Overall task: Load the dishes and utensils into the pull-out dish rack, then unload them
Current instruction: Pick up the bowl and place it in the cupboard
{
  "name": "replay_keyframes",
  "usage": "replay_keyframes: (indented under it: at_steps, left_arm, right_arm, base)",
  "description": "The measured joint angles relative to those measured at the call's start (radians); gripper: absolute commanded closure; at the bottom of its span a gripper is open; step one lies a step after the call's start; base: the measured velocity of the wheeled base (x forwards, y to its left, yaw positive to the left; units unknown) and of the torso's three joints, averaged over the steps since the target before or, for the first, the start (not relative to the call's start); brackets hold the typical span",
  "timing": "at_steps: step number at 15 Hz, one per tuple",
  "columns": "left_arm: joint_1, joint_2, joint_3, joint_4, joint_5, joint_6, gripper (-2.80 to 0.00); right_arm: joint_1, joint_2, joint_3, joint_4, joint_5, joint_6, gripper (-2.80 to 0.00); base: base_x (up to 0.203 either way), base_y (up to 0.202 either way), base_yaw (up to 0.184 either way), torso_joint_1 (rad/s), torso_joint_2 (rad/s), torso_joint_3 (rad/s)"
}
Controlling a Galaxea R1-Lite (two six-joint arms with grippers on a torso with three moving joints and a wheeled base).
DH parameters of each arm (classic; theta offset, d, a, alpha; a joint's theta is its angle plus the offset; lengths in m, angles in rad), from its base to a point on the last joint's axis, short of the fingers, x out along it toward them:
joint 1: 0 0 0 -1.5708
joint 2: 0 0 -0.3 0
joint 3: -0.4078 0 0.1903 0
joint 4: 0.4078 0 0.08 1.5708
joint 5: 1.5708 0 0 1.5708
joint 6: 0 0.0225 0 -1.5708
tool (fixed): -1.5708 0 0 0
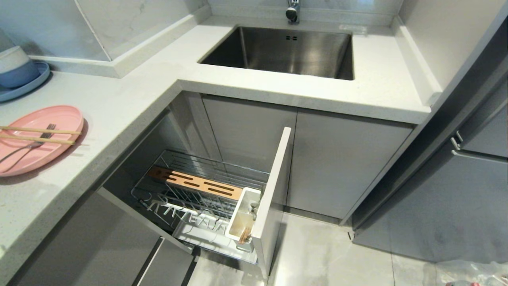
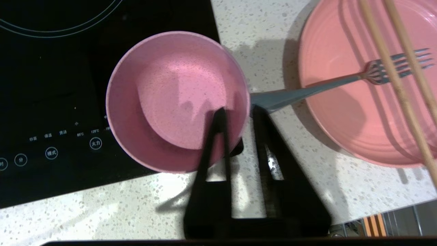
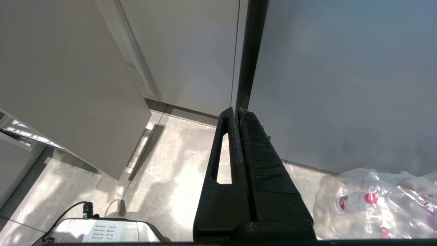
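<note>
**Loading not yet begun: left tool lines up on the pink bowl**

Head view: the pull-out dish rack (image 1: 206, 198) stands drawn out of the cabinet below the tabletop's (image 1: 131, 95) inner corner, its wire basket bare of dishes. Its white utensil cup (image 1: 243, 214) sits at the front end against the grey panel; whether the brownish bits in it are anything of the task cannot be told. The pink plate (image 1: 37, 139) lies on the tabletop toward its left end, with the chopsticks (image 1: 37, 135) across it and the fork (image 1: 27, 147) lying beneath them. A blue plate with bowls (image 1: 18, 73) sits further back along the wall. Neither arm shows here.

Left wrist view: the left tool (image 2: 237, 114) hangs over the pink bowl (image 2: 177, 102), which rests almost wholly on a black cooktop (image 2: 61, 85), at its corner. The jaws are parted a little, one finger inside the bowl's rim and the other just outside it, so they straddle the wall without visibly pinching it. The fork's handle end lies just beside the outer finger.

Right wrist view: the right tool (image 3: 237, 112) is closed and empty, parked low over the floor beside the cabinets.

By this showing nothing is loaded: bowl, plate, chopsticks and fork all remain to go in, then come out.
</note>
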Motion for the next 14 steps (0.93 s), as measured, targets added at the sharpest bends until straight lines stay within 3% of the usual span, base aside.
replay_keyframes:
  at_steps: [5, 14]
  left_arm:
    - [0.005, 0.038, 0.03, -0.023, -0.108, -0.007, -2.8]
    - [0.006, 0.107, 0.125, -0.174, -0.109, -0.011, -2.8]
  right_arm:
    - [0.0, 0.0, 0.0, 0.0, 0.0, 0.0, 0.0]
    - [0.0, 0.0, 0.0, 0.0, 0.0, 0.0, 0.0]
  base:
    - [0.0, 0.0, 0.0, 0.0, 0.0, 0.0]
    - [0.0, 0.0, 0.0, 0.0, 0.0, 0.0]
